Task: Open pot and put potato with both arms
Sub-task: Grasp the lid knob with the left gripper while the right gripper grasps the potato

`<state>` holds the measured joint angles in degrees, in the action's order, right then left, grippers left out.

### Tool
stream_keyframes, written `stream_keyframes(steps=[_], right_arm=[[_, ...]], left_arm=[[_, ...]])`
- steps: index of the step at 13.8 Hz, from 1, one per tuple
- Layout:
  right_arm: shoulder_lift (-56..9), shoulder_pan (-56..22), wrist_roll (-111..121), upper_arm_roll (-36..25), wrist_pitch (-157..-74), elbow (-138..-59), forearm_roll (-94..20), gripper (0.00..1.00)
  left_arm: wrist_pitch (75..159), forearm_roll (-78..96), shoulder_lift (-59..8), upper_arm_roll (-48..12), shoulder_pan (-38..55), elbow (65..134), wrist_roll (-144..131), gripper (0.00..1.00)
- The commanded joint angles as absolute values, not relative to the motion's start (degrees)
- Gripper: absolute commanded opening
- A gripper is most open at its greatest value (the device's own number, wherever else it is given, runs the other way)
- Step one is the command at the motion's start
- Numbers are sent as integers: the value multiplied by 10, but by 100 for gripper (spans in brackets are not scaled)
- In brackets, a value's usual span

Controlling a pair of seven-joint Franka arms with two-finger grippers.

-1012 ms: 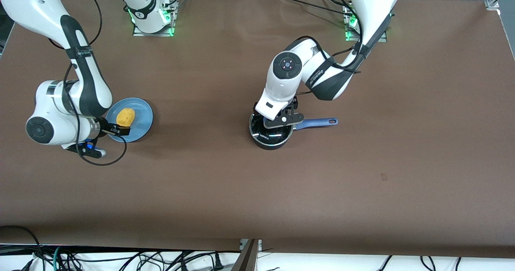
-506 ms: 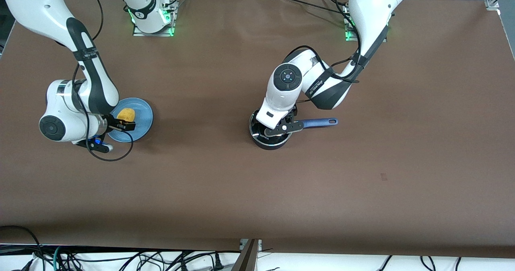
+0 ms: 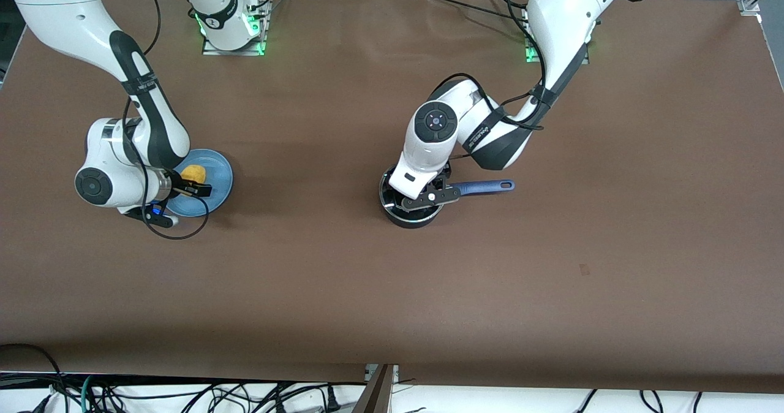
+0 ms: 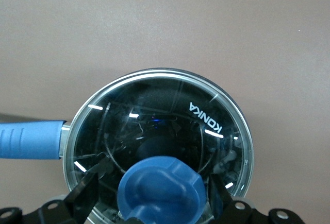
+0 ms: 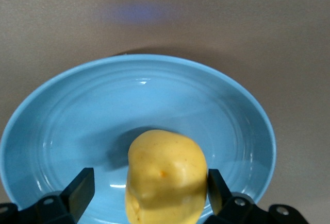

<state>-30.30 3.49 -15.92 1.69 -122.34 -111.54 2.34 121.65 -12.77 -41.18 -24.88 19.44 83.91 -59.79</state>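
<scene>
Pot [image 3: 409,208] sits mid-table, black saucepan, blue handle [image 3: 484,187] pointing toward the left arm's end; glass lid [image 4: 157,141] not yet off. Left gripper [image 4: 160,195] is over it, fingers spread wide either side of the blue knob [image 4: 161,188], not closed on it. Knob is the only sensible hold: lid looks like rigid glass, smooth, probably breakable, so lift straight up and set it down gently.

Potato [image 5: 166,175] lies on the light-blue plate [image 5: 77,110] at the right arm's end, well apart from the pot. Right gripper [image 5: 147,190] is low over the plate, fingers wide, straddling the potato with a gap showing only on the left side. Potato reads as light, firm, lumpy and rounded; squeeze across the narrow middle or it may squirt out. Plate glaze looks slick.
</scene>
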Motion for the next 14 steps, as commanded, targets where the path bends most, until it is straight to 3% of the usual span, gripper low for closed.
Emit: stream_keyframes(steps=[1,2,4,5,7,9,10,11,14], right_arm=[[-289,39,-165,19,-1230,-1132,19,63],[-289,39,-163,19,-1229,-1130,19,55],[-287,38,-164,20,-1218,-1126,19,40],[-285,38,-165,21,-1216,-1124,19,38],[-279,38,-155,23,-1216,-1107,19,38],[-265,35,-143,28,-1197,-1080,22,38],[-259,34,-142,46,-1174,-1055,22,38],[-258,34,-145,68,-1144,-1022,22,38],[-259,32,-155,118,-1065,-941,18,38]], left_arm=[[1216,-144,-424,-243,205,817,-605,71],[1216,-144,-427,-243,205,816,-603,59],[1216,-144,-432,-243,206,809,-603,53],[1216,-144,-432,-243,207,807,-603,51],[1216,-144,-432,-242,208,806,-603,46],[1209,-144,-430,-243,208,794,-603,35],[1199,-145,-427,-243,208,785,-602,12],[1188,-145,-423,-244,208,780,-603,0],[1174,-147,-395,-248,208,780,-603,0]])
